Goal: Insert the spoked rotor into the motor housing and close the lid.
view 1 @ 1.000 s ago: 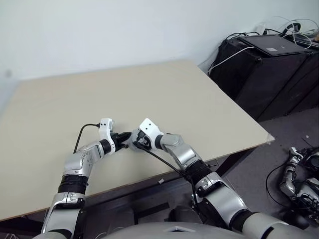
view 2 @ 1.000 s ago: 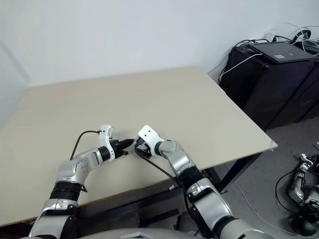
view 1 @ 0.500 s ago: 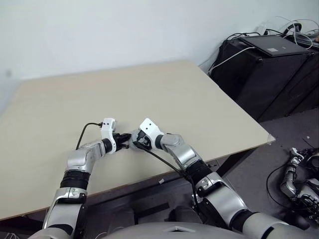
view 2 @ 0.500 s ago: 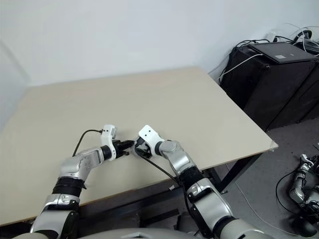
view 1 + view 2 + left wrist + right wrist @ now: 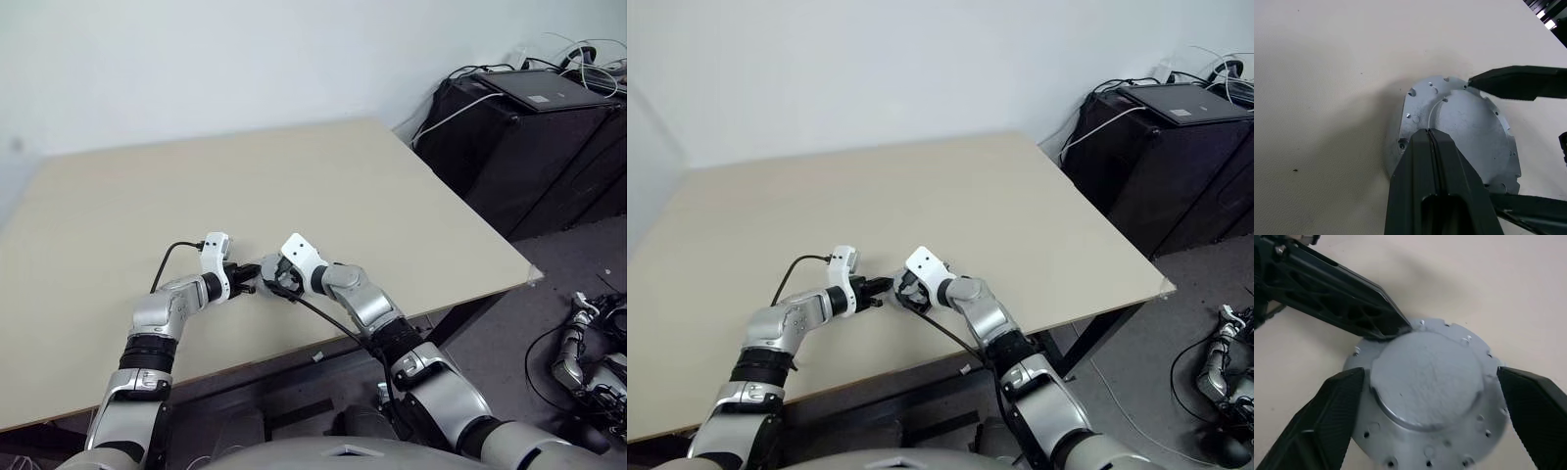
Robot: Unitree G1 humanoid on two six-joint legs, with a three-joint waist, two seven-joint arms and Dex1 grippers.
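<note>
Left claw (image 5: 1430,131): fingers pressed together with nothing between them, the joined tip resting on the lid's flange at the edge of its raised centre.
Right claw (image 5: 1427,391): fingers spread wide, one on each side of the lid; both stand just off its rim, so it grips nothing as far as I can tell.
Lid (image 5: 1427,389): round silver-grey cap, plain face up, with a raised round middle and a flat flange dotted with small holes; it sits near the front edge of the surface, between the two claws.
Motor housing: copper windings are hidden; I judge the housing to be under the lid, though that cannot be confirmed.
Spoked rotor: likewise covered, presumably already inside the housing.
Surface (image 5: 323,186): pale beige top, bare around the lid.
Beyond the surface: a black cabinet (image 5: 534,147) with cables stands off to the robot's right, against the white wall.
Progress: the lid appears to be placed on top, so the insertion looks done.
Left to do: probably only pressing or checking that the lid seats flat, then withdrawing both claws.
</note>
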